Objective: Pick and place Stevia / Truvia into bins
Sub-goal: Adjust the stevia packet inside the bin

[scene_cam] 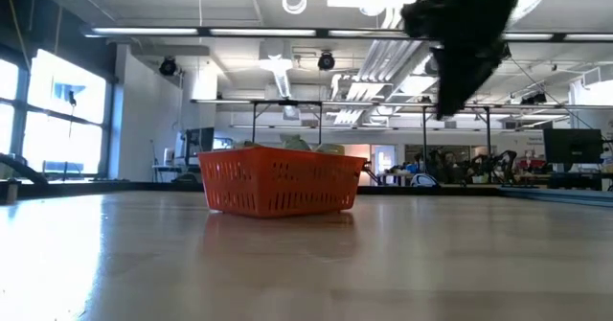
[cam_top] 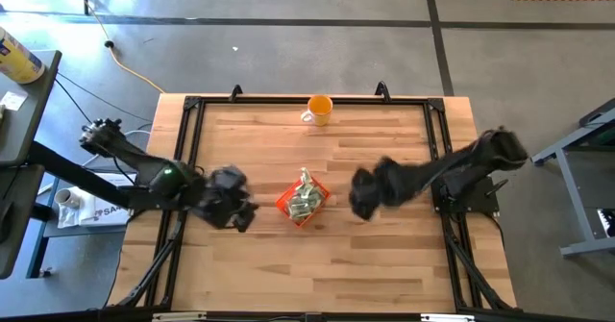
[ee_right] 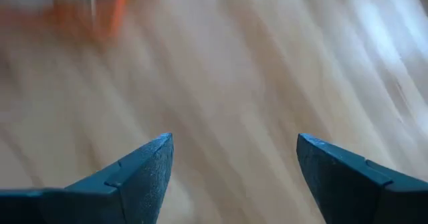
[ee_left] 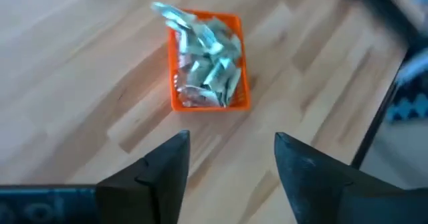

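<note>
Wooden table [cam_top: 384,255], orange tray [ee_left: 175,98] heaped with sachets [ee_left: 210,60] seen from above and from the side, left gripper [ee_left: 231,158] and right gripper [ee_right: 234,158] released, empty

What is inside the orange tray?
The tray holds a heap of pale green and white sachets, piled above its rim, one sticking out over a corner. The tray's floor and any lower sachets are covered by the heap.

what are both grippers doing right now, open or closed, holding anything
left gripper: open, empty, beside the orange tray.
right gripper: open, empty, above bare table.
</note>
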